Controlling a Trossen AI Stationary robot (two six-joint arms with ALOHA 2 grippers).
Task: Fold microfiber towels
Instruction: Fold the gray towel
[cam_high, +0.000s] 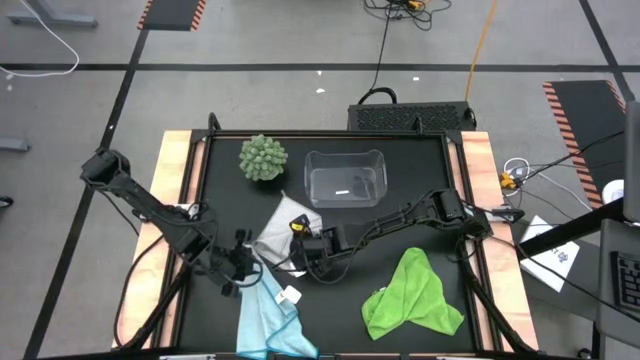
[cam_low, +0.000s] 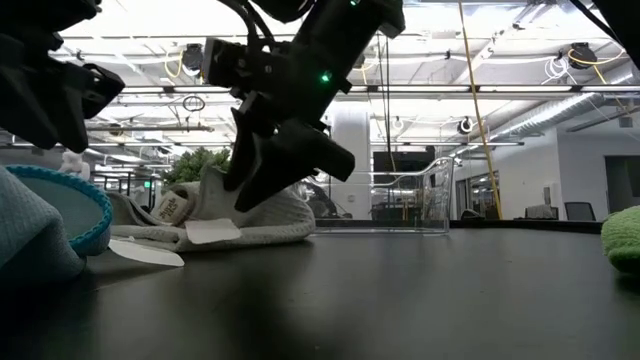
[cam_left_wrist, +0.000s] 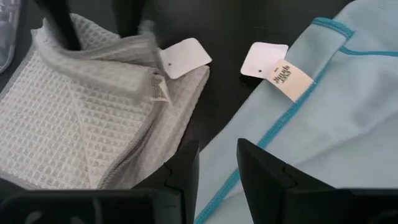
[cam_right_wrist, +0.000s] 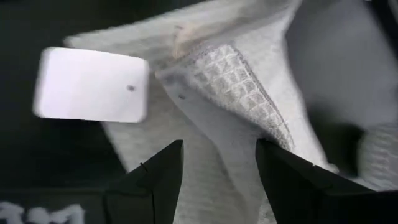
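Note:
The white towel (cam_high: 281, 236) lies partly folded on the dark table, a paper tag (cam_left_wrist: 184, 57) at its near corner. My right gripper (cam_high: 303, 260) stands open over that corner, slanting down. The light blue towel (cam_high: 270, 315) lies rumpled at the near edge, its small label (cam_left_wrist: 290, 79) beside a second paper tag. My left gripper (cam_left_wrist: 217, 177) hovers open above the blue towel's teal-hemmed edge (cam_left_wrist: 273, 124) and touches nothing. The lime green towel (cam_high: 412, 297) lies bunched at the near right. My right gripper has its open fingers (cam_left_wrist: 61, 28) down on the white towel's folded-over top layer (cam_right_wrist: 233, 81), near the tagged corner, with a raised ridge of cloth between them. They come slanting down from the table's right. The towel rests on the table; I cannot tell whether the cloth is pinched.
A clear plastic bin (cam_high: 345, 178) stands at the far middle, with a round green spiky plant (cam_high: 262, 158) to its left. Wooden rails (cam_high: 178, 200) border the table on both sides. Bare table lies between the blue and the green towel.

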